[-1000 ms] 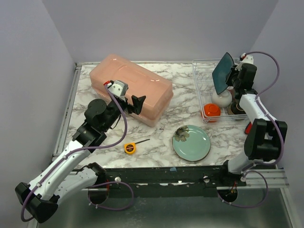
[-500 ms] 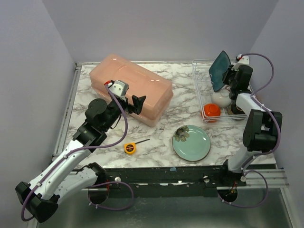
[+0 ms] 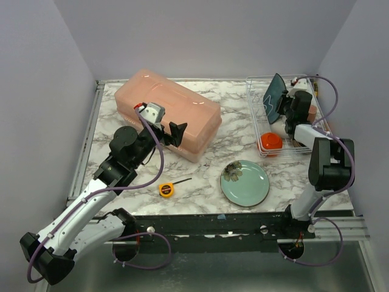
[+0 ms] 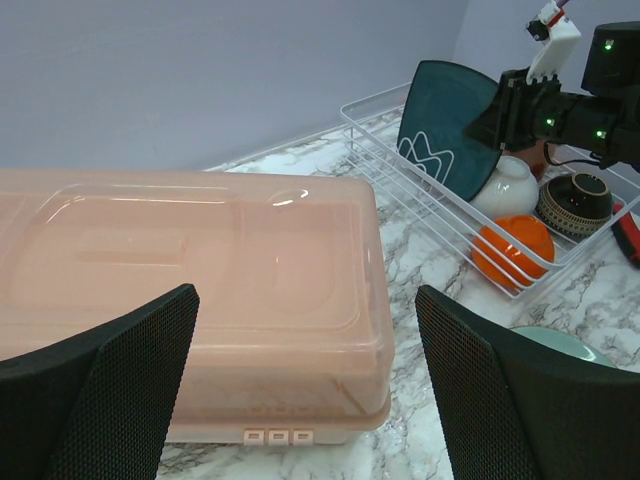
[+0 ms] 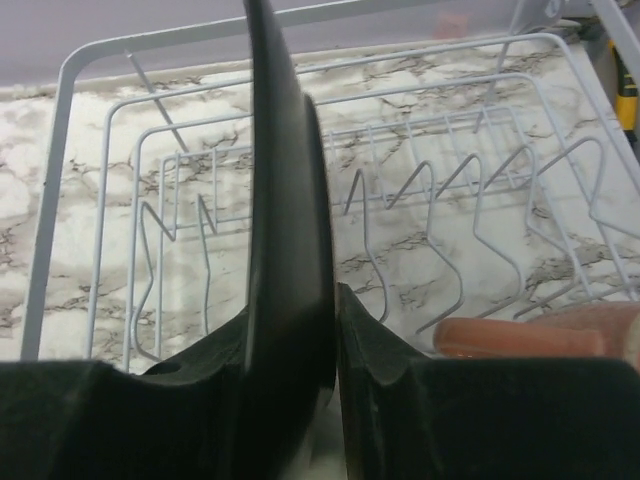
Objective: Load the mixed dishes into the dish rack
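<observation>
My right gripper (image 3: pixel 285 106) is shut on the teal square plate (image 3: pixel 271 97) and holds it upright over the far end of the white wire dish rack (image 3: pixel 253 104). In the right wrist view the plate (image 5: pixel 290 200) stands edge-on between my fingers (image 5: pixel 335 330), above the rack's dividers (image 5: pixel 400 190). An orange bowl (image 3: pixel 270 143), a white bowl (image 4: pixel 508 188) and a dark bowl (image 4: pixel 575 200) sit in the rack's near end. A pinkish mug (image 5: pixel 540 335) lies in the rack. The round pale-green plate (image 3: pixel 245 182) lies on the table. My left gripper (image 3: pixel 164 131) is open and empty.
The big pink plastic tub (image 3: pixel 167 112) lies at the back left, right in front of my left gripper (image 4: pixel 310 390). A yellow tape measure (image 3: pixel 166 189) lies near the front edge. A red-handled tool (image 3: pixel 317 163) lies right of the rack. Walls close in the table's sides.
My right gripper has carried the teal plate left and down toward the rack's far dividers. The left arm has not moved.
</observation>
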